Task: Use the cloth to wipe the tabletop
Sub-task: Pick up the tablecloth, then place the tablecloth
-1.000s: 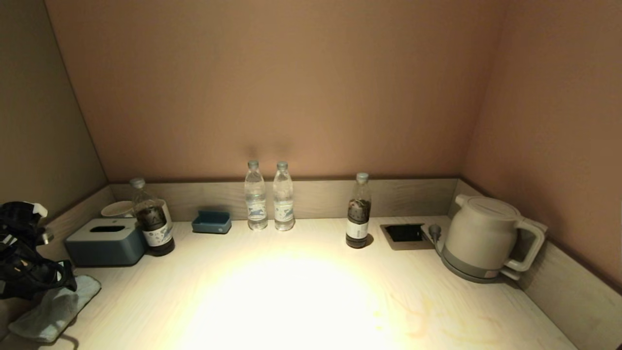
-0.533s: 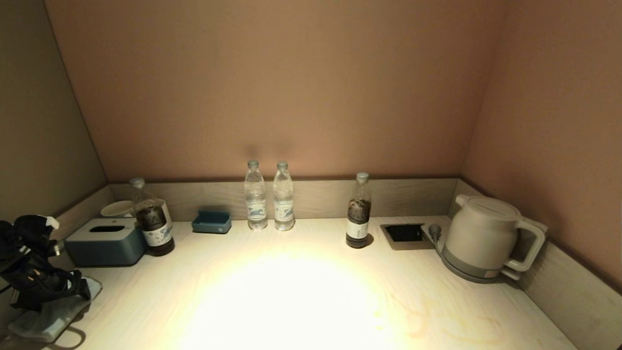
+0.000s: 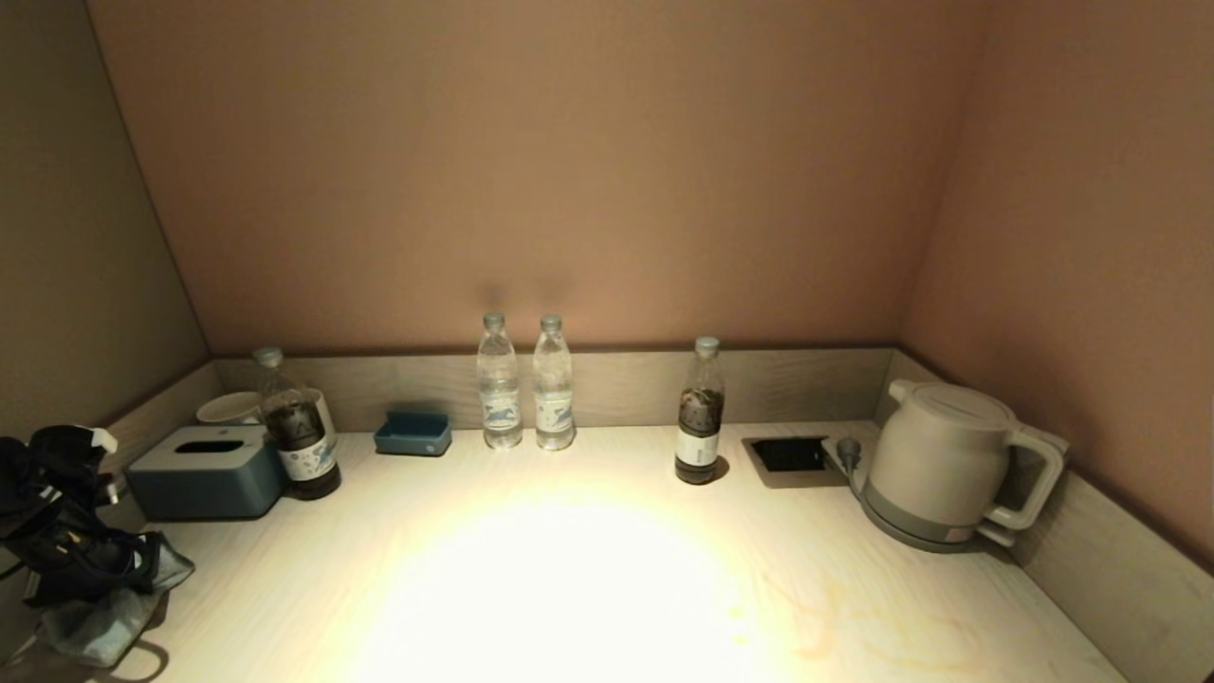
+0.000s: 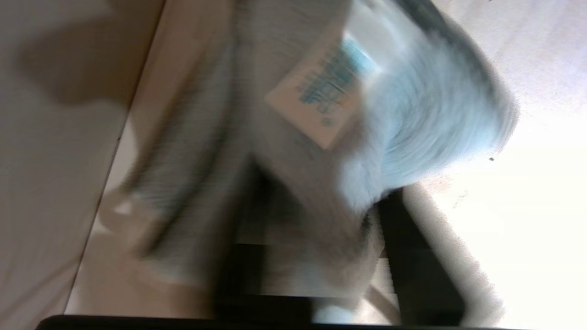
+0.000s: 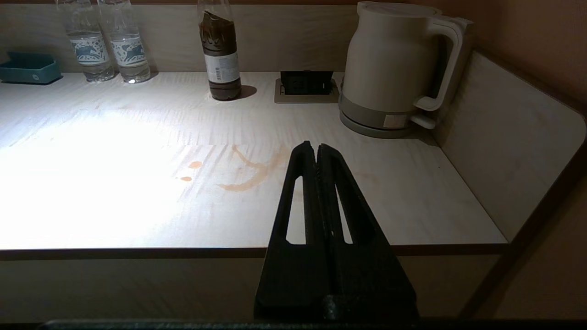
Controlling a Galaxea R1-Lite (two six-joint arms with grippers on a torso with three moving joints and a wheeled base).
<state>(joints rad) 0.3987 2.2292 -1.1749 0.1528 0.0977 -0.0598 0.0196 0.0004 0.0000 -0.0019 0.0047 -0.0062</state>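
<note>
L end effector (image 3: 142,562) clamped on crumpled pale-blue terry cloth (image 3: 100,621) at front-left corner of pale beige wood-grain counter (image 3: 569,569), near blue-grey tissue box (image 3: 204,471); R end effector (image 5: 316,158) closed, empty, parked off front edge.

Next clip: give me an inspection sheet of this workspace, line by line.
Surface: tabletop pale wood grain, orange-brown stains near the front right; black recess at the back.
Job's things: cloth crumpled at the front left edge, tag visible.
Clutter: tissue box, cup, two dark bottles, blue tray, two water bottles, kettle.
Grippers: left claw on the cloth, grip unclear; right claw shut, empty, at the front edge.
Cables: black leads on the left arm.
Surroundings: walled alcove, low grey-wood rim.
</note>
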